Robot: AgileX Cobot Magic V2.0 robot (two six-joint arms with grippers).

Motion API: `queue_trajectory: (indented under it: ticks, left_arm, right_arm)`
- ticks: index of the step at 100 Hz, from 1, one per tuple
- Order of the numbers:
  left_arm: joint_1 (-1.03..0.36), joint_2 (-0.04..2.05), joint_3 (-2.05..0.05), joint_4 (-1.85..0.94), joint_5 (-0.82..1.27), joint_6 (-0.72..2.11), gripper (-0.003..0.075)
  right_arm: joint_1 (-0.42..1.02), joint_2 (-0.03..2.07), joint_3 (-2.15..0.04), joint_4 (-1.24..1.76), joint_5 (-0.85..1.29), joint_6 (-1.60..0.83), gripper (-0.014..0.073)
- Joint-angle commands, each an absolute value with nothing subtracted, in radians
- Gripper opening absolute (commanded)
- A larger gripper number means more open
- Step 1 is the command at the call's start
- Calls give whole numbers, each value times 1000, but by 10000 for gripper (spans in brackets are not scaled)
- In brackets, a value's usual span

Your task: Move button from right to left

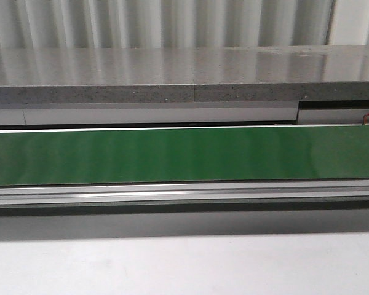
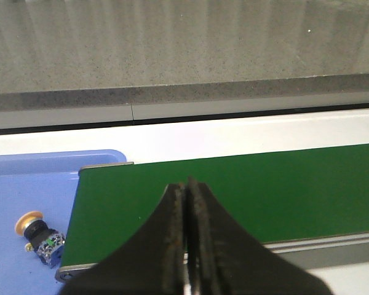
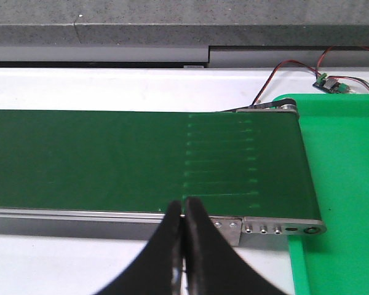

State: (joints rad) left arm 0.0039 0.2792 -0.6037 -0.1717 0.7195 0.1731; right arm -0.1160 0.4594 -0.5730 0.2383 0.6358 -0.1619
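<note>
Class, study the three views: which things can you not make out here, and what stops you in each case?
- Small push button with orange-yellow cap and blue tray: outside the front view's frame.
- Green tray: cut off by the right wrist view's edge.
- Small circuit board with wires: too small to read.
- Left gripper, right gripper: absent from the front view.

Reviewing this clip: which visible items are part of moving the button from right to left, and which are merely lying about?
Job:
button, lying on the blue tray
green conveyor belt
green tray at the belt's other end
left gripper, shut and empty
right gripper, shut and empty

Lying about:
small circuit board with red and black wires
grey stone ledge
</note>
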Motion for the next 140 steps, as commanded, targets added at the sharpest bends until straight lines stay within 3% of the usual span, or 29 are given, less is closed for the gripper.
queue_trajectory:
  ticks: [1,42,94,140]
  left_arm:
    - [-3,290,-614,-189,643,171,-20]
    - [-3,281,-556,-164,532,171,-20]
    - [-4,-34,-178,73,270,-38,-20]
    - [-75,-40,23,77,58,-67,-20]
  right_arm:
    - [-116,460,-600,248,571,-170,-67]
    - [-116,460,-600,248,571,-170,-67]
    - [-116,460,-600,248,571,-170,-67]
    - [-116,460,-600,248,572,-170,-67]
